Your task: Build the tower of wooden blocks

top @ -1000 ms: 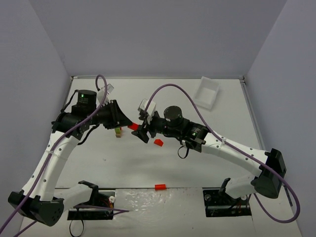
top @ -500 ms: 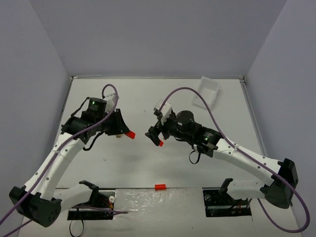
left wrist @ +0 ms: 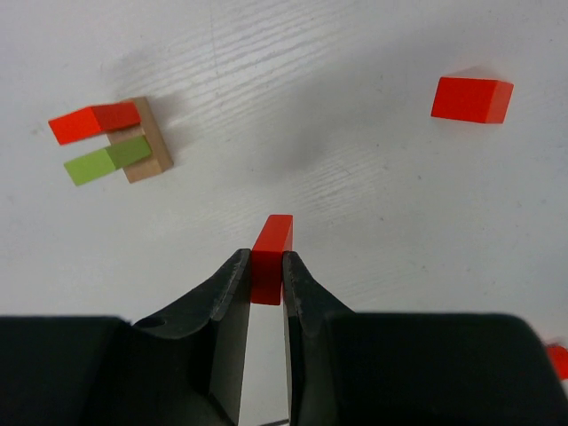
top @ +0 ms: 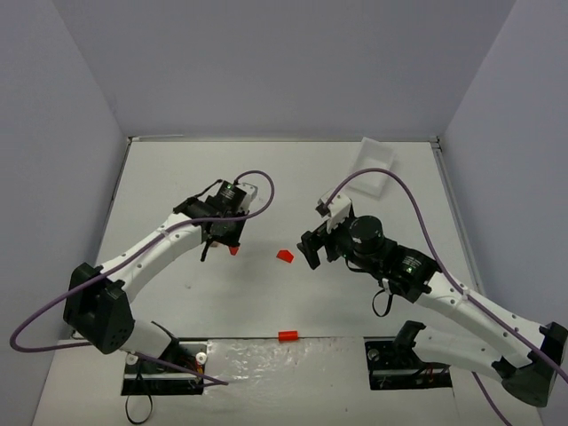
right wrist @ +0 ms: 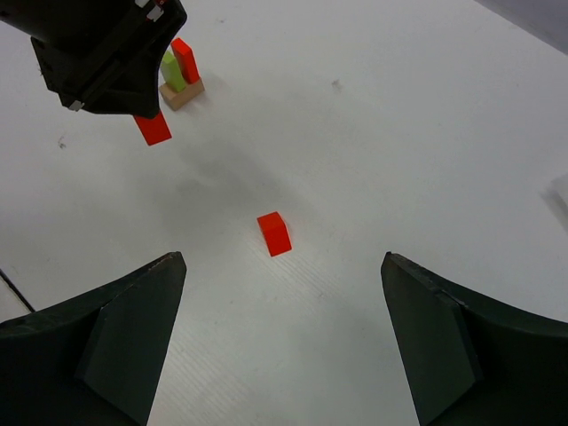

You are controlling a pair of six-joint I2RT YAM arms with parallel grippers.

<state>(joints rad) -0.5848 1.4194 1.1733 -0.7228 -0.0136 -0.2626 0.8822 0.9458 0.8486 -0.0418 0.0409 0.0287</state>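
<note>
Looking down into a booth of plain lilac-grey walls [top: 266,62], closing in a matte white table [top: 266,177] on three sides. Reaching across it with two white arms. Showing a white tray [top: 373,166] by the far right corner. Spreading the right gripper [right wrist: 282,264] wide, facing a loose red cube [right wrist: 273,233]. Pinching a red block [left wrist: 273,232] in the left gripper [left wrist: 265,266], near the wood block tower [left wrist: 115,142] standing left of centre. Showing a spare red piece [top: 287,336] at the near edge.

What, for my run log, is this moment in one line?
left fingers: shut on red block | right fingers: open | tower: three blocks | loose red block: on table
</note>
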